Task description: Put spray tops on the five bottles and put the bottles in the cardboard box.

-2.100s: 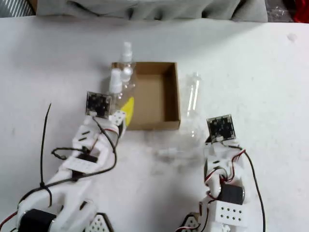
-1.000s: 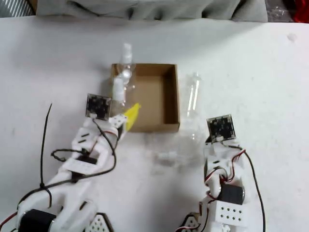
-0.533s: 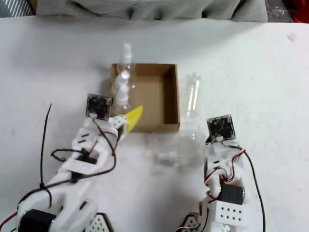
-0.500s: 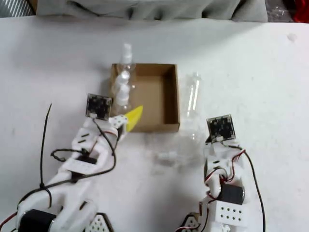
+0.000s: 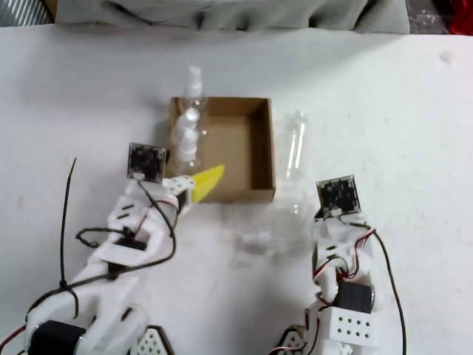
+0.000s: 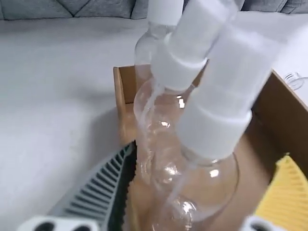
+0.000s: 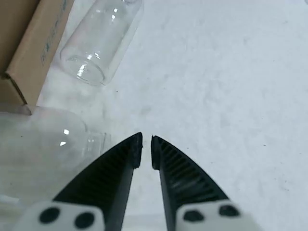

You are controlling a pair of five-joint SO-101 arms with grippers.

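The cardboard box (image 5: 236,151) stands mid-table. Two clear bottles with white spray tops (image 5: 187,137) lean together against its left wall; in the left wrist view the nearer bottle (image 6: 202,178) lies between my fingers without touching them. My left gripper (image 5: 194,174) is open at the box's near left corner, its yellow finger (image 6: 284,197) swung wide. A third topped bottle (image 5: 194,80) stands in the box's back left corner. Two topless bottles lie on the table: one (image 5: 294,151) right of the box, one (image 5: 270,229) in front. My right gripper (image 7: 147,149) is shut beside that front bottle (image 7: 43,139).
The box's front right corner (image 7: 26,57) is close to the right gripper, with the other lying bottle (image 7: 103,41) past it. White table (image 5: 384,111) stretches open to the right and far left. Grey cushions (image 5: 222,15) line the far edge.
The left gripper set its topped bottle down inside the box beside the other two, then opened its yellow finger and drew back a little. The right arm stayed still.
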